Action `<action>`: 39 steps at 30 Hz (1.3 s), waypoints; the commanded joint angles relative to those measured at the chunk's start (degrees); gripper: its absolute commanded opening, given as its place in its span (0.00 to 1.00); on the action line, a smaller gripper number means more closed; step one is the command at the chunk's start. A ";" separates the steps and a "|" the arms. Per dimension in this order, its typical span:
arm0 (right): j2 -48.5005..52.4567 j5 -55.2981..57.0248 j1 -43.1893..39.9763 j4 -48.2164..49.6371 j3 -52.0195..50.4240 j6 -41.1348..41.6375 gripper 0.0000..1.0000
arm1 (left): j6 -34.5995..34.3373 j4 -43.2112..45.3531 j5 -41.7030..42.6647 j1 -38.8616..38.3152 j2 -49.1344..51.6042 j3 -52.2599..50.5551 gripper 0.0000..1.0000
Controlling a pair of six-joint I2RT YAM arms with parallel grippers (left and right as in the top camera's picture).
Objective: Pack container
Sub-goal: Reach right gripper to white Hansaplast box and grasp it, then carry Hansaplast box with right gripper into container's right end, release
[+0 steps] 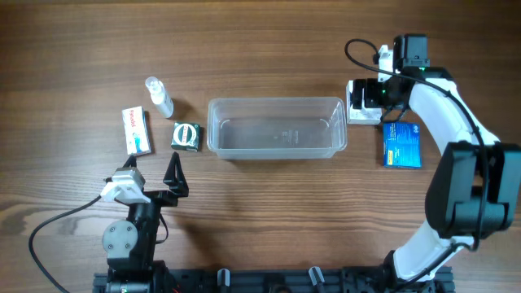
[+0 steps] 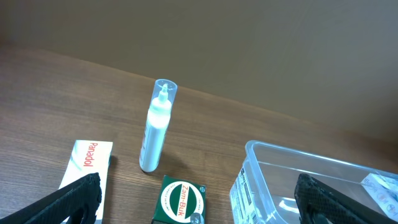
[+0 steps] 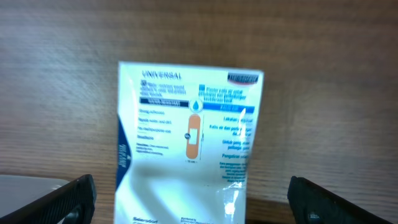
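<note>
white plaster packet point(image 3: 189, 143) lies below the wide-spread right tool point(image 3: 191, 186); left tool point(image 2: 198, 186) equally spread.

- Plaster packet point(image 3: 189, 143), white, headed UNIVERSAL: lower end cut off by the bottom edge of the right wrist view; small print blurred. In the overhead view, largely covered by the right gripper point(image 1: 365, 94).
- Panadol box point(image 2: 87, 165): lower part out of picture.
- Zam-Buk box point(image 2: 181, 199): near end cut off.
- Container point(image 2: 255, 180): right and near portions cut off.
- Blue box point(image 1: 402, 145): lettering too small to read.
</note>
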 commanded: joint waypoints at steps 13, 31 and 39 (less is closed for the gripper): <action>5.68 9.99 3.78 -2.51 0.79 2.95 1.00 | 1.31 -0.04 -0.76 0.37 -0.37 -0.46 1.00; 5.79 7.58 3.78 0.09 0.79 3.87 0.99 | 1.31 -0.04 -0.76 0.37 -0.37 -0.46 1.00; 5.81 5.22 3.78 2.21 0.79 3.89 0.83 | 1.31 -0.04 -0.76 0.37 -0.37 -0.46 1.00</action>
